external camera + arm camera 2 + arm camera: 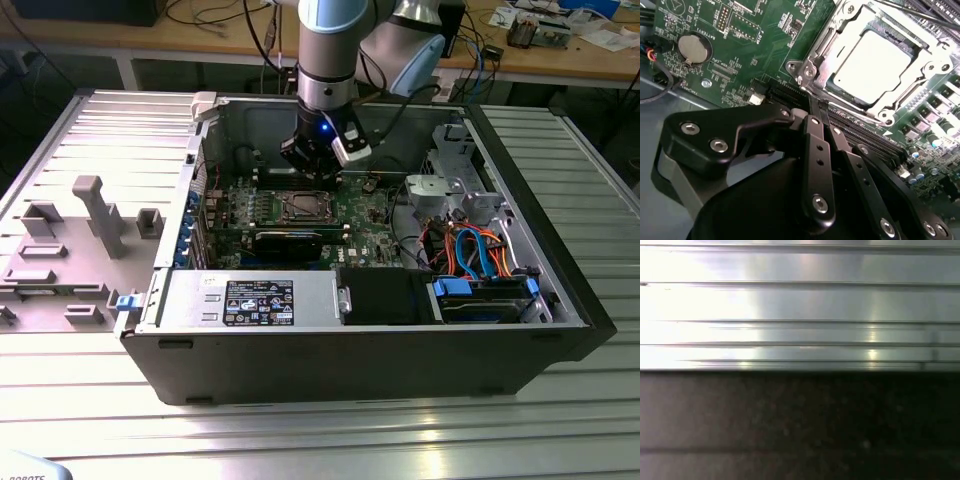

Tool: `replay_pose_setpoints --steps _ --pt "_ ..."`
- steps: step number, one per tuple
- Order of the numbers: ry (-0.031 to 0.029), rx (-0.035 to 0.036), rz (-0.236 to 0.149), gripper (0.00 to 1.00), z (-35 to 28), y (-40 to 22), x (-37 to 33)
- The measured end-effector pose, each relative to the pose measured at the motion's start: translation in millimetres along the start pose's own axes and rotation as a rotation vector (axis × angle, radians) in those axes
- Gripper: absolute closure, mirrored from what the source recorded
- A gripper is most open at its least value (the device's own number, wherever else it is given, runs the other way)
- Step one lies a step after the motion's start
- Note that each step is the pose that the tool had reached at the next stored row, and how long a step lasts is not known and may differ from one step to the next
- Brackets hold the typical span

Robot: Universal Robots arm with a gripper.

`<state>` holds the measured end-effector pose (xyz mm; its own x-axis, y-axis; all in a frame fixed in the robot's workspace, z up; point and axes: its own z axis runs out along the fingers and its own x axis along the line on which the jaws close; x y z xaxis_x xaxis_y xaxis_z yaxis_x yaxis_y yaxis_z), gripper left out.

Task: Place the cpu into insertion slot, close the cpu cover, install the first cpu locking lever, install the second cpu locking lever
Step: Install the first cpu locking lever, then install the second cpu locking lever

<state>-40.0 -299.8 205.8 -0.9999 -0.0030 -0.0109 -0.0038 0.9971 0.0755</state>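
While cpu (875, 62) sits seated (cover (840, 75) down), gripper (822, 130) hovers beside.

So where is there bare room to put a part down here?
The ribbed metal table in front of the computer case is bare. Inside the case it is crowded: the claw hangs over the motherboard by the insertion slot, with cables toward the exterior view's right.

Ribbed metal table (560, 400) carries computer case (370, 355).
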Motion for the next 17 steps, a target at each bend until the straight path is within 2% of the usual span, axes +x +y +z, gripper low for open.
replay_pose_setpoints --steps 5,7,8,9,17 --pt "0.0001 0.0004 0.0 0.89 -2.3 -0.4 -0.1" --pt "0.0 0.0006 0.0 0.89 -2.4 -2.9 0.0" --pt "0.0001 0.0007 0.0 0.89 -2.6 -7.0 0.0" --pt "0.0 0.0005 0.0 0.89 -2.7 -8.2 0.0" --pt "0.0 0.0006 0.0 0.89 -2.7 -9.1 0.0"
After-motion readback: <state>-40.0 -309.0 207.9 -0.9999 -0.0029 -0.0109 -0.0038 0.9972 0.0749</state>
